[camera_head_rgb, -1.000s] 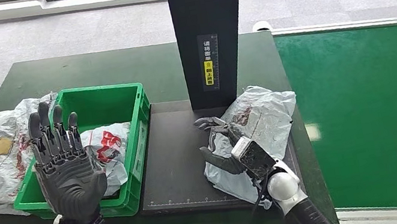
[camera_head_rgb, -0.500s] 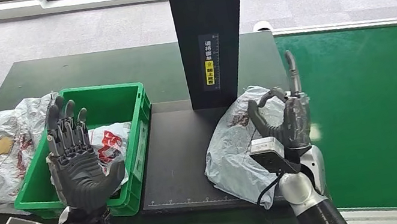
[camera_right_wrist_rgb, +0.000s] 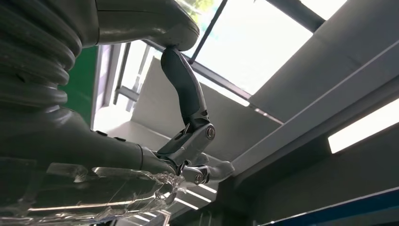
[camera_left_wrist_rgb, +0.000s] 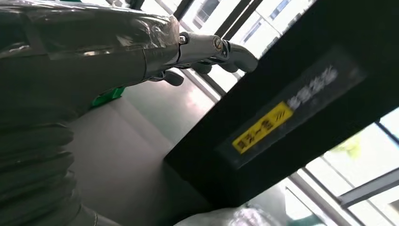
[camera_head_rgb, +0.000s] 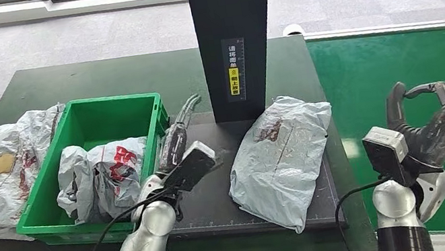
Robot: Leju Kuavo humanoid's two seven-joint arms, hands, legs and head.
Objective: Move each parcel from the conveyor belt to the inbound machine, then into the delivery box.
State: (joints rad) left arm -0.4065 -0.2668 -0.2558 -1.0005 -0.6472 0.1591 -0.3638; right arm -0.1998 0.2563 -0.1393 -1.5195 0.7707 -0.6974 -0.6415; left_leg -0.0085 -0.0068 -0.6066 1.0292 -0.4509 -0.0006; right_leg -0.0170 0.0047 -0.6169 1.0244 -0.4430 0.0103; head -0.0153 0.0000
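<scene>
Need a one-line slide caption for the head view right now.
Parcel lies on the scanner plate; left hand reaches in, right hand open over the belt.

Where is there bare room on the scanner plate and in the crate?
Plate: a bare strip between the crate and the grey parcel, with the left hand over its far end. Crate: bare floor at the far end; the near end holds a bagged parcel.

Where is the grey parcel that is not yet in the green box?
In the head view, the grey parcel lies on the inbound machine's black platform, right of the green box.
</scene>
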